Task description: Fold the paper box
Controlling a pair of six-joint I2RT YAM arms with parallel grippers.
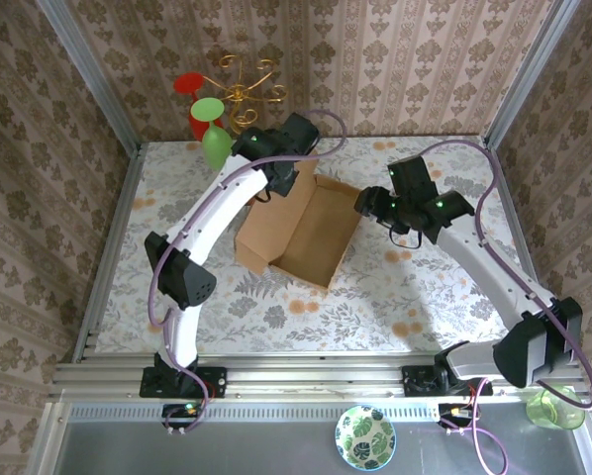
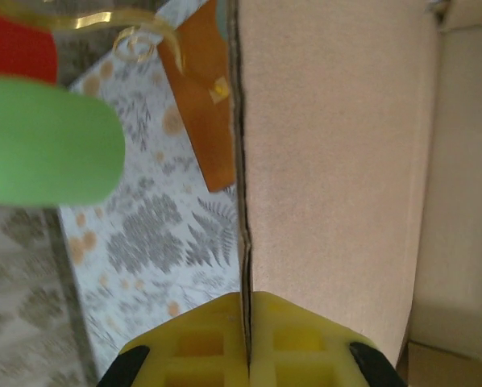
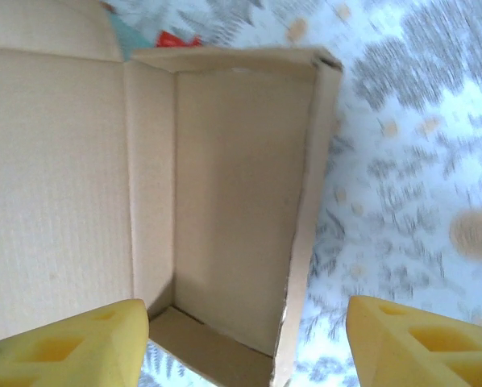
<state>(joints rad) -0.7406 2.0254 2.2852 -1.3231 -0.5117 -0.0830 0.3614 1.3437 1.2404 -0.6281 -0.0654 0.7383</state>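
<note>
Beige walls, floral tabletop; left tool tight on paper box, right tool spread

Floral-print table, leafy grey pattern with orange blotches. Sitting roughly mid-table: brown paper box, partly folded, a couple of walls up. Far left corner: gold wire stand, just beside the box's far flap.

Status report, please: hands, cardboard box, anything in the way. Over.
Left hand shut on an edge of the brown corrugated cardboard box. Right hand open at its side wall. Green plastic glass near left hand.
</note>
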